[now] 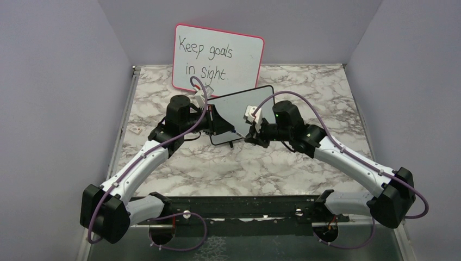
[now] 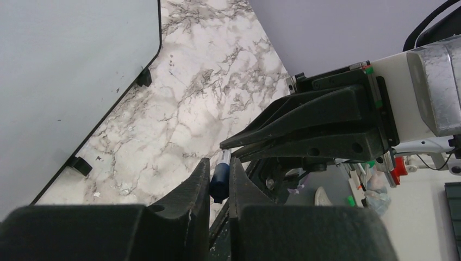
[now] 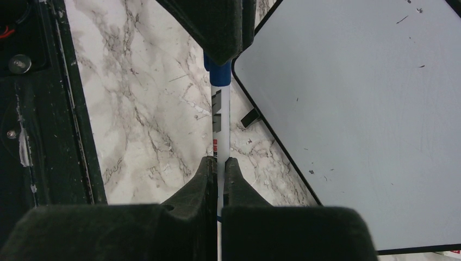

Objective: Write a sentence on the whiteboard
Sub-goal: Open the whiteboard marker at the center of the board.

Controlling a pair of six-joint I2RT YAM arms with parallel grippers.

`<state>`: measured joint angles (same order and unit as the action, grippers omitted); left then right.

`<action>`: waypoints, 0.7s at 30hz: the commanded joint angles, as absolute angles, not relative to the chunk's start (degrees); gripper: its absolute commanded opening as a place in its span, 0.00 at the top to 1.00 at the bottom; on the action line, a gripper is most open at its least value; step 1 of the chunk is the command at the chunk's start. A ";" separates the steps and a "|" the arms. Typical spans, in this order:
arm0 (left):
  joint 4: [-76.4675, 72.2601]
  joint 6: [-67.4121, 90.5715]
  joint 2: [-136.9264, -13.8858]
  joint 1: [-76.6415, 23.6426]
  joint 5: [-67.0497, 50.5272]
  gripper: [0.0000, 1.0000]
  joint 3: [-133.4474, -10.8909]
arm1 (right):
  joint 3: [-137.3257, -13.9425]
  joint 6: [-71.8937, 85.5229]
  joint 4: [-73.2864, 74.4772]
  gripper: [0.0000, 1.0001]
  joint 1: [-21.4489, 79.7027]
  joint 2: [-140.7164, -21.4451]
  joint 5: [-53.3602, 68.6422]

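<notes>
Whiteboard (image 1: 237,110) just beside both jaws

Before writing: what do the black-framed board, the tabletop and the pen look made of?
Whiteboard: smooth pale writing face with faint specks, thin black frame, probably plastic. Table: grey-veined marble pattern, matte; stone or printed laminate, cannot tell. Marker: white printed barrel, blue cap, likely plastic.
</notes>
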<state>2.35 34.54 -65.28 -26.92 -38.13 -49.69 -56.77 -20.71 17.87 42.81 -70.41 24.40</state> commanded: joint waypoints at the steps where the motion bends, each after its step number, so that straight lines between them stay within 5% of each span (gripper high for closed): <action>1: -1.52 35.89 -64.99 -26.72 -41.25 0.95 -48.55 | -55.66 -21.29 15.34 0.99 43.33 -68.93 25.83; 7: -1.42 36.03 -62.98 -26.57 -39.26 1.00 -47.25 | -54.86 -18.45 12.65 0.97 43.33 -68.50 25.69; 21: -11.24 43.29 -51.93 -25.66 -28.73 1.00 -36.20 | -48.49 -0.49 -4.37 0.64 41.35 -66.79 25.68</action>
